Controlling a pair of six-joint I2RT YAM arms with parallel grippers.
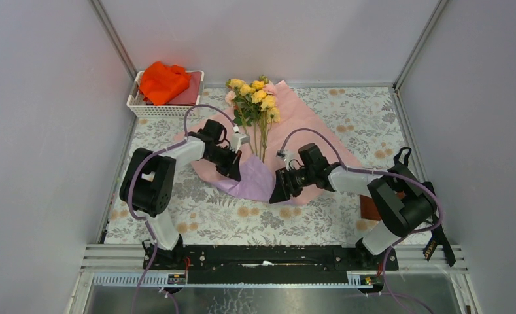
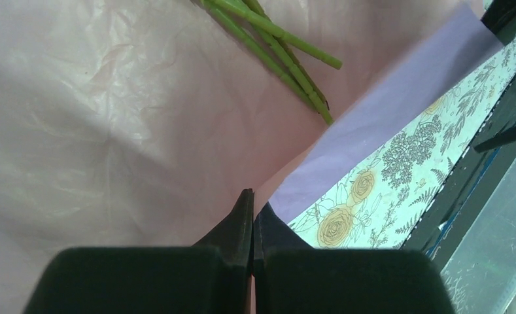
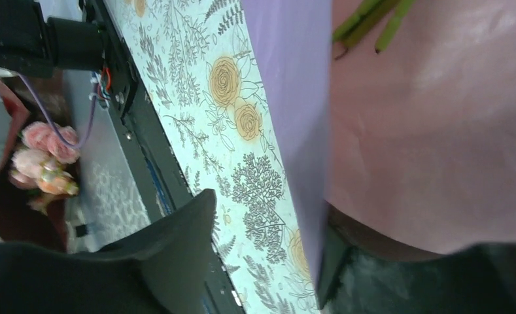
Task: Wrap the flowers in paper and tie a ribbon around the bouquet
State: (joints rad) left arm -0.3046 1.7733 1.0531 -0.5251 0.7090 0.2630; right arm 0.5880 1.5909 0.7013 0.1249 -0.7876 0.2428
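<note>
A: Now, how are the pincers seen to stand?

B: The left gripper (image 2: 252, 199) is shut on an edge of the paper (image 2: 111, 131), and the pink and lavender layers are pinched together there. The right gripper (image 3: 268, 216) is spread wide. The lavender edge is draped against one of its fingers, but nothing is clamped.

A: And where are the flowers (image 1: 256, 95) placed from there?

B: They are laid on the paper, between the two arms. From the left gripper they are found to the right and far, and from the right gripper to the left and far. The long axis is set near to far, with the blooms at the far end and the stem ends (image 2: 301, 88) toward the near edge, close to the pinched spot.

A: Which arm is judged nearer?

B: The left, by a little. A fold carried rightward over the stems is probably what is called for, so that axis is to be crossed squarely.

A: And the counts?

B: One bunch is counted, one sheet in two layers, and two grippers. One white basket (image 1: 157, 110) with one orange cloth (image 1: 162, 82) is seen at the far left. The ribbon cannot be made out with certainty.
</note>
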